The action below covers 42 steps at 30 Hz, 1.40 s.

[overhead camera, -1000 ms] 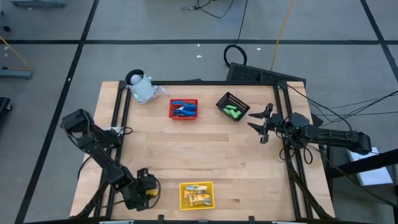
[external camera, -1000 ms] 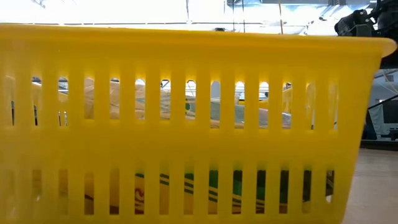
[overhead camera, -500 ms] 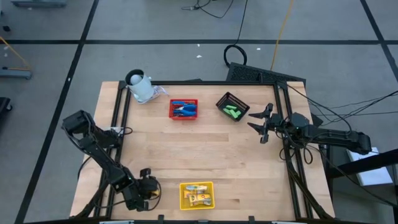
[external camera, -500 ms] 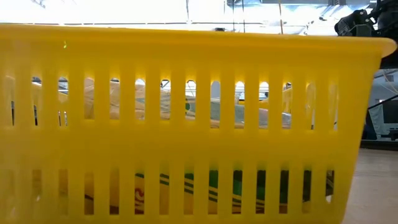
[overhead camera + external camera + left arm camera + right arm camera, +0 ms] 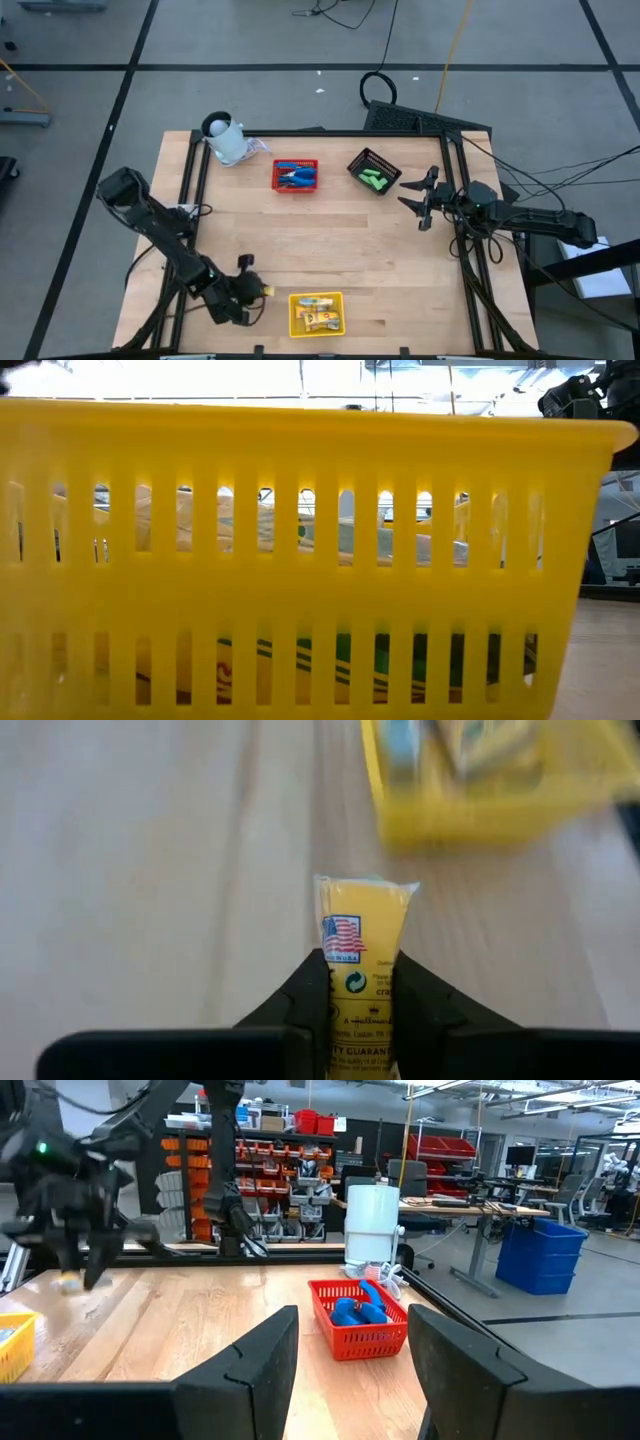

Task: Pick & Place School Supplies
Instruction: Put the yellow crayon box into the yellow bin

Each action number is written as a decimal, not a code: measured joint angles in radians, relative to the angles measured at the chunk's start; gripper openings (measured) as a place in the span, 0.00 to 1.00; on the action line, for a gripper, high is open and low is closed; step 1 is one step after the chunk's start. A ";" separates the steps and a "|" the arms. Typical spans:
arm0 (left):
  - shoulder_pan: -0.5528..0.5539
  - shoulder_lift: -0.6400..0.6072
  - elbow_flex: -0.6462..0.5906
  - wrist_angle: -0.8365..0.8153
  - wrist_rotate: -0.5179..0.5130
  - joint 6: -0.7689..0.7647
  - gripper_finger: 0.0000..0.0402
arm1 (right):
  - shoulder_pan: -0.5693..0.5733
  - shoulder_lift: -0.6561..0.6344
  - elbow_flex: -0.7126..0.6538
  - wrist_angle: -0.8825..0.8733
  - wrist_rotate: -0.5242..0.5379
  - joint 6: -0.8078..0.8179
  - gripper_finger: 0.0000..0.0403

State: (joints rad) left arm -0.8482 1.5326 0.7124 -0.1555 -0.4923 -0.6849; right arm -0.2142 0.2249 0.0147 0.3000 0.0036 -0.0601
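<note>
Overhead, your left gripper [image 5: 262, 290] sits just beside the yellow basket [image 5: 316, 313], clenched on a yellow packet [image 5: 265, 290]. Your right gripper [image 5: 417, 205] waits near the black basket [image 5: 373, 171], fingers apart. Left wrist view: packet [image 5: 361, 975] pinched between both fingers, above the table [image 5: 150, 870].

The bench [image 5: 330, 240] was pale, matt wood; the slotted yellow basket [image 5: 320, 560] looked like smooth moulded plastic, the packet [image 5: 362, 960] like printed glossy wrapper, and the red basket [image 5: 360, 1325] was meshed plastic
</note>
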 joint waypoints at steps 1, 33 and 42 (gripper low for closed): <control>0.003 -0.026 0.000 0.002 -0.033 0.033 0.17 | 0.000 0.000 0.000 0.000 0.000 0.000 0.45; 0.437 0.087 0.000 0.798 0.418 0.739 0.17 | 0.000 0.000 0.000 -0.015 -0.001 0.015 0.45; 0.323 0.083 0.002 0.853 0.339 0.629 0.17 | 0.000 0.000 0.000 -0.015 0.000 0.023 0.45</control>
State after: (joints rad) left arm -0.5256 1.6154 0.7143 0.6972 -0.1537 -0.0554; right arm -0.2142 0.2249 0.0147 0.2848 0.0032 -0.0376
